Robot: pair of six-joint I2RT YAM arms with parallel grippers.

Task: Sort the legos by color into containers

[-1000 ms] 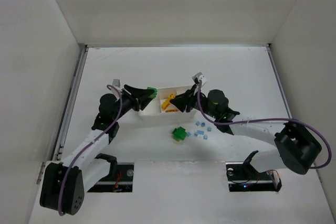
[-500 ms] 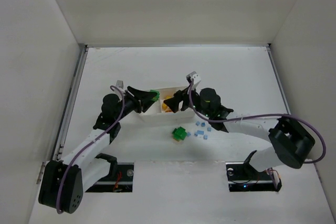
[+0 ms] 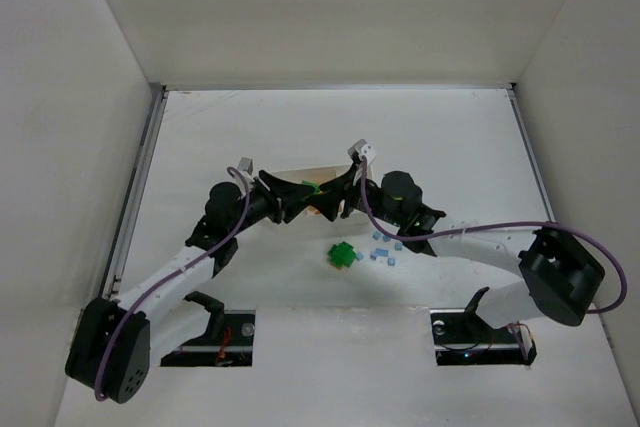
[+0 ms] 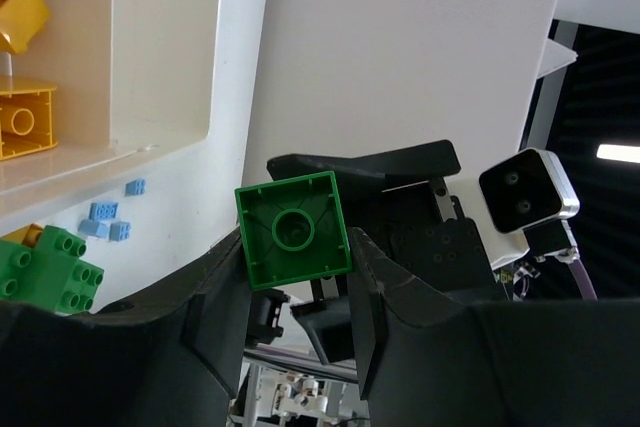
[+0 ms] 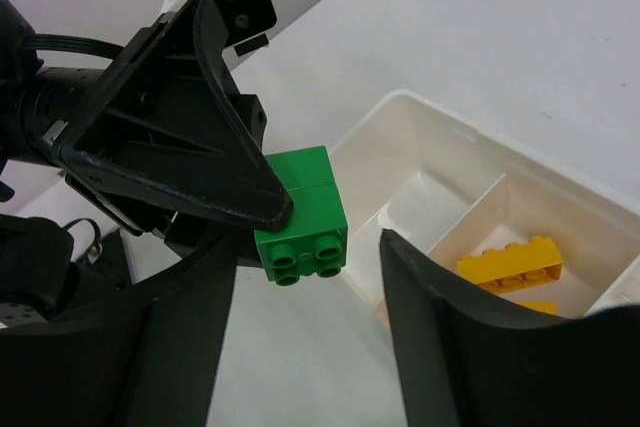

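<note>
left gripper (image 4: 295,257) clamped on green 2x2 brick (image 5: 302,212), studs facing right gripper (image 3: 332,194), which is spread wide and empty. Brick hangs just beside tray (image 5: 440,115) end compartment, looks empty. Yellow bricks (image 5: 508,255) one compartment over.

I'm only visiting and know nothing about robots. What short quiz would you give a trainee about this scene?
1. True or false: the left gripper holds a yellow brick.
2. Fill in: the one compartment of the tray that has bricks in it, as seen from the right wrist, holds ___ ones.
3. Where do the light-blue bricks lie?
A. inside the tray
B. on the table, outside the tray
C. against the far wall

Key
1. False: it holds a green brick.
2. Yellow: the yellow bricks lie there.
3. B
</note>
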